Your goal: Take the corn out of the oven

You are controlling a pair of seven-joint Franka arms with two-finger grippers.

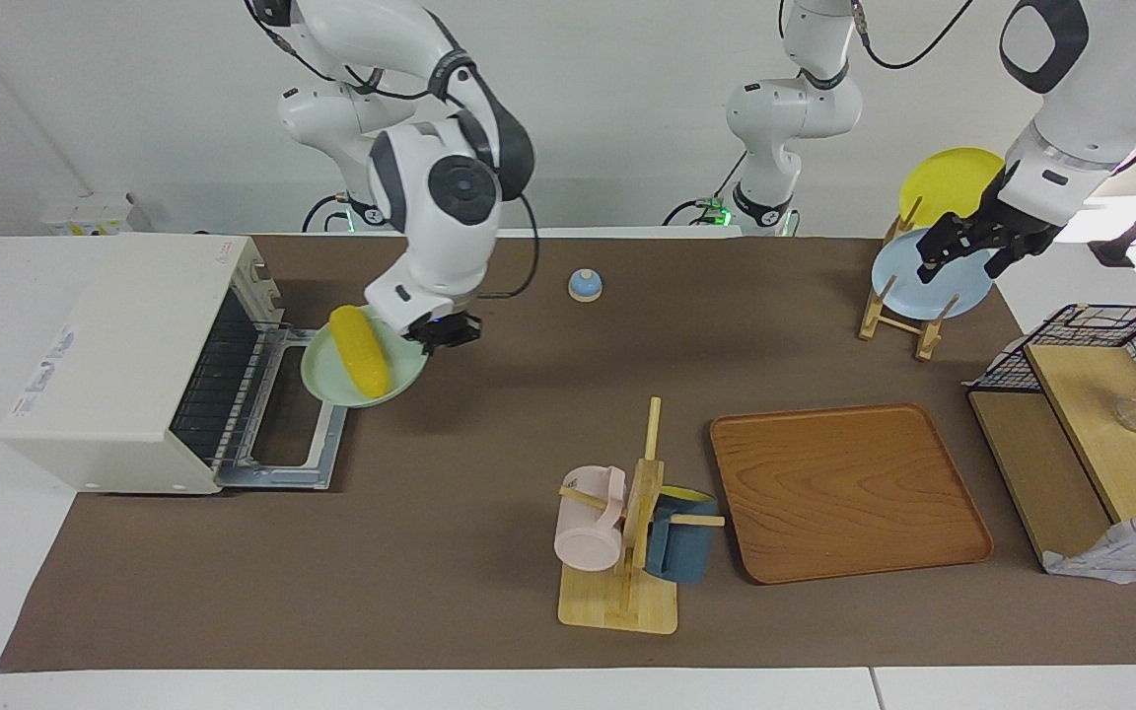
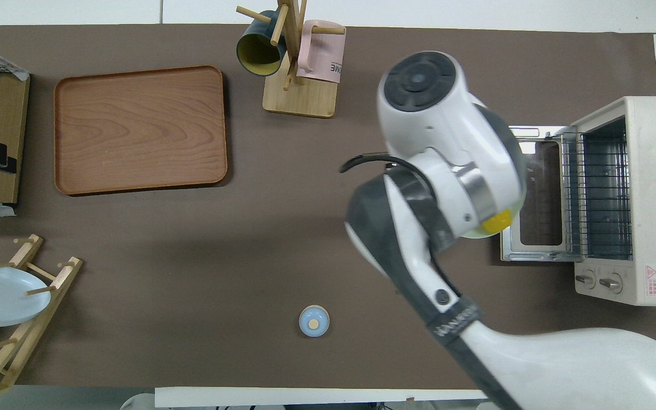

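The corn (image 1: 359, 350) is a bright yellow cob lying on a pale green plate (image 1: 327, 383). My right gripper (image 1: 444, 331) is shut on the plate's rim and holds it, slightly tilted, over the edge of the open oven door (image 1: 284, 463). The oven (image 1: 124, 355) stands at the right arm's end of the table with its wire rack (image 1: 218, 380) showing. In the overhead view my right arm hides the plate and gripper; only a tip of the corn (image 2: 497, 223) shows beside the oven (image 2: 652, 188). My left gripper (image 1: 964, 254) hangs over the wire-basket shelf.
A plate rack (image 1: 908, 311) with a light blue plate (image 1: 898, 286) and a yellow plate (image 1: 948, 182) stands toward the left arm's end. A wooden tray (image 1: 844, 493), a mug tree (image 1: 632, 532) with two mugs, a small blue bell (image 1: 585, 285) and a wire-basket shelf (image 1: 1091, 414) are on the table.
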